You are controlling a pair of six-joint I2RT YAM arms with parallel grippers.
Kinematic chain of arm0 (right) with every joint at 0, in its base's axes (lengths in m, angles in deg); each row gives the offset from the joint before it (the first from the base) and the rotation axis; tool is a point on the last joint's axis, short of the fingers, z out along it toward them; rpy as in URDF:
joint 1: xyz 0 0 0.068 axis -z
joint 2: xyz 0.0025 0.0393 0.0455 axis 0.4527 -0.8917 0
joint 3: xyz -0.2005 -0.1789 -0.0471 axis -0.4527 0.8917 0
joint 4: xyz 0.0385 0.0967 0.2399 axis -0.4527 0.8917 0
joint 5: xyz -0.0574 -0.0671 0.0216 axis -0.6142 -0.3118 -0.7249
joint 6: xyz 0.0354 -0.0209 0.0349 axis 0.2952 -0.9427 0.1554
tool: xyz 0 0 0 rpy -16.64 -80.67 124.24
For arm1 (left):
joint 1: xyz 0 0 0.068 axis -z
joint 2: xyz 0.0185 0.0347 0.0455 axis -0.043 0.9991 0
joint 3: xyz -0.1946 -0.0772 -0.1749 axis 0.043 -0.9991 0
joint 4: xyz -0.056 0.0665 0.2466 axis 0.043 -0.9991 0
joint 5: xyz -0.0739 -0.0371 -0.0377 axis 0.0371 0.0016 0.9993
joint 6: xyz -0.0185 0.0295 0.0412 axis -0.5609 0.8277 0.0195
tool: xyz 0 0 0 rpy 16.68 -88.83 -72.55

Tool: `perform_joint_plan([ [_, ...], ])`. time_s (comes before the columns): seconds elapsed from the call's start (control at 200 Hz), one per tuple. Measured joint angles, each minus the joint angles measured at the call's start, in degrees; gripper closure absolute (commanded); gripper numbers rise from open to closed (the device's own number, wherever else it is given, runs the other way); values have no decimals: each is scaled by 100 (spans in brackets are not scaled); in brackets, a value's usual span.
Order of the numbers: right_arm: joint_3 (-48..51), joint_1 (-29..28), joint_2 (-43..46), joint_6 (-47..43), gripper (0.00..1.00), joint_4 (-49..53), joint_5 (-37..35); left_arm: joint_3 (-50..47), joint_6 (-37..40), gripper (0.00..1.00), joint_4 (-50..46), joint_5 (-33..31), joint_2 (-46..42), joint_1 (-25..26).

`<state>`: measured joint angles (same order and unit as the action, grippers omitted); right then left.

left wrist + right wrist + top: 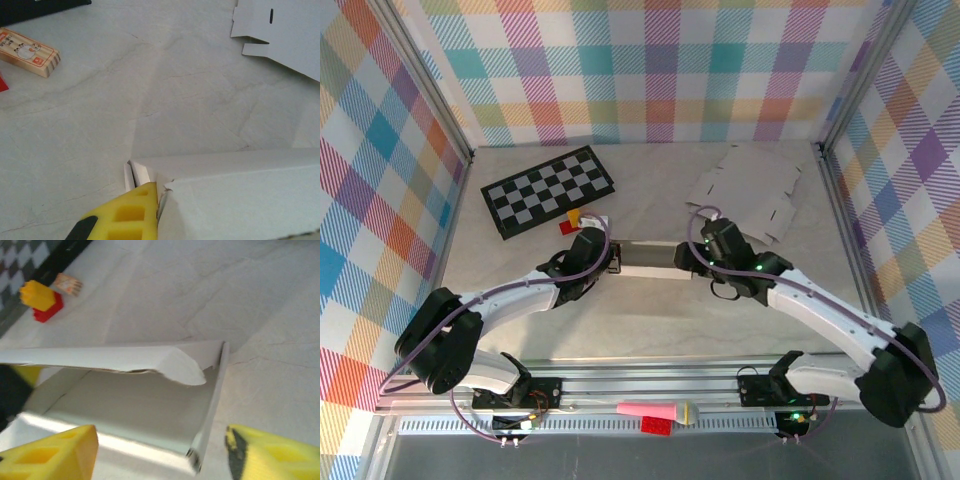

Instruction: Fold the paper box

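The paper box (pixel 650 258) lies mid-table as a long white trough, partly folded, between my two grippers. My left gripper (pixel 610 262) is at its left end. In the left wrist view the gripper (pixel 159 194) is shut on the box's (pixel 240 190) end wall, with one yellow finger (pixel 127 215) outside it and the other hidden behind the card. My right gripper (pixel 705 255) is at the right end. In the right wrist view it (pixel 165 460) stands open astride the box's (pixel 130 405) end wall. A side flap curls over the trough.
A flat unfolded cardboard blank (pixel 750 190) lies at the back right. A checkerboard (pixel 548 190) lies at the back left, with red and yellow bricks (pixel 575 222) and a small wooden block (pixel 30 52) next to it. A pink and yellow item (pixel 655 411) rests on the front rail.
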<state>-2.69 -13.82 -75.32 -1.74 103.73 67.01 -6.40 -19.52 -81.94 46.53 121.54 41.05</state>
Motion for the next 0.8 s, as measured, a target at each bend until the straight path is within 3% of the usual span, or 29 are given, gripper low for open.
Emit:
perform_joint_plan([
  [0.21,-905,111,236,885,29,1054,245,0,-9,100,-35,-101,-22,52],
  [0.34,-1178,649,52,1353,31,1266,649,0,-20,100,-76,-155,-31,107],
  [0.545,-2052,1781,-1235,1742,27,1687,1641,0,-17,100,-179,-291,-87,264],
  [0.8,-2444,2006,-2564,1753,22,2063,2927,-98,-17,99,-291,-485,-254,501],
])
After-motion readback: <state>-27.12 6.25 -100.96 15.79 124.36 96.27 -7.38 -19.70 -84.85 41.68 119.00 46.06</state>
